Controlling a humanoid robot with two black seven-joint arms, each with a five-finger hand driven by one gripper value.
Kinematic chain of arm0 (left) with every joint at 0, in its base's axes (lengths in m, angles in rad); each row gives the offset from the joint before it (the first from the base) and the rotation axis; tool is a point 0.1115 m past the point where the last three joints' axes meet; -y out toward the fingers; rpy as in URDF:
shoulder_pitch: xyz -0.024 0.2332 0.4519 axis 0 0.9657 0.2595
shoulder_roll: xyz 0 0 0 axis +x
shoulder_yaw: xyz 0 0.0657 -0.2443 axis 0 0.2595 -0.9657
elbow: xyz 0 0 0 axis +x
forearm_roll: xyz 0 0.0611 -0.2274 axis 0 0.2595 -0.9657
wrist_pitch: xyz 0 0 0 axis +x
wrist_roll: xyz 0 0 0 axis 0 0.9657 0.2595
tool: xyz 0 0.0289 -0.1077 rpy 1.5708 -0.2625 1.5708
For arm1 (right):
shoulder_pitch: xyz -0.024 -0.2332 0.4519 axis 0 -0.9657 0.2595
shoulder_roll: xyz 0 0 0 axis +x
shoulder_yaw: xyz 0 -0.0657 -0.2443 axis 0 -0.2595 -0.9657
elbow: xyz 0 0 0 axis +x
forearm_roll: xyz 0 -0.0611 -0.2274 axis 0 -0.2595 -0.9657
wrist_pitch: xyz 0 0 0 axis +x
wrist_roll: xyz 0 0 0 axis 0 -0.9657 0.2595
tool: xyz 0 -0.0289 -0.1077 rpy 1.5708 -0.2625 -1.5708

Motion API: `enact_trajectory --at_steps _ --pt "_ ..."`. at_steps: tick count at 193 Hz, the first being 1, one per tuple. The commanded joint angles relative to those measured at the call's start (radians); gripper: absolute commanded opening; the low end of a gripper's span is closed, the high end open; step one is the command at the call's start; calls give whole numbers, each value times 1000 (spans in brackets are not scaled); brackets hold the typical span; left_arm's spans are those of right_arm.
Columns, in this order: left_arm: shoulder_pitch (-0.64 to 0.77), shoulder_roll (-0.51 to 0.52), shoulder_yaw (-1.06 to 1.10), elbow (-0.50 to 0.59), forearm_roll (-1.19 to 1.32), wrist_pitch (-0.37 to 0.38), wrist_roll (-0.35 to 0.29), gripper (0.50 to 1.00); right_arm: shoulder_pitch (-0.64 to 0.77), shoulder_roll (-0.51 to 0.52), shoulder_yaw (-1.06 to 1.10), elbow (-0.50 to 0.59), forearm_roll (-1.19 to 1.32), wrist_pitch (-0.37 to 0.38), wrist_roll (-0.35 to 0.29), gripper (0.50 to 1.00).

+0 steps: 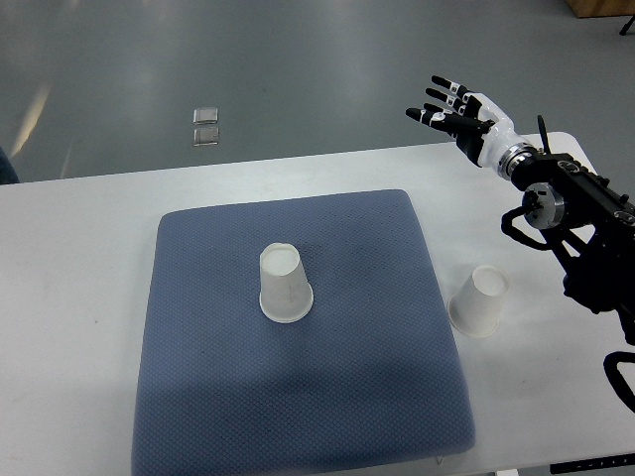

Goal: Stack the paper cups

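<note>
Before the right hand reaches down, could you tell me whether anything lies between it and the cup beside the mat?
Nothing visible does. The right hand is open above the table's far edge, and only bare table separates it from the paper cup.

White table [79, 258] stretching across frame, serving as landmark. Blue-grey textured mat [298, 397] lying on table, near its middle, roughly square with rounded corners, front edge reaching close to table's near edge. Grey glossy floor [248, 69] showing beyond table's far edge, catching pale light reflections. Two small clear square objects [206, 127] sitting on floor just beyond table's far edge, one right behind other. Brown wooden piece [600, 8] peeking in beyond table's far right corner. Dark blue object [6, 167] showing at table's far left edge, too cropped to identify.
</note>
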Motion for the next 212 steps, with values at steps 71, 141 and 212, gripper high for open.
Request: enact_trajectory --at_steps 71,141,212 --pt "0 0 -2 0 -1 0 0 1000 -3 3 0 1 0 2 0 919" --pt "0 0 0 0 -1 0 0 1000 1 -13 6 0 0 34 0 924" --pt "0 0 -2 0 -1 0 0 1000 0 -11 11 3 1 48 8 921"
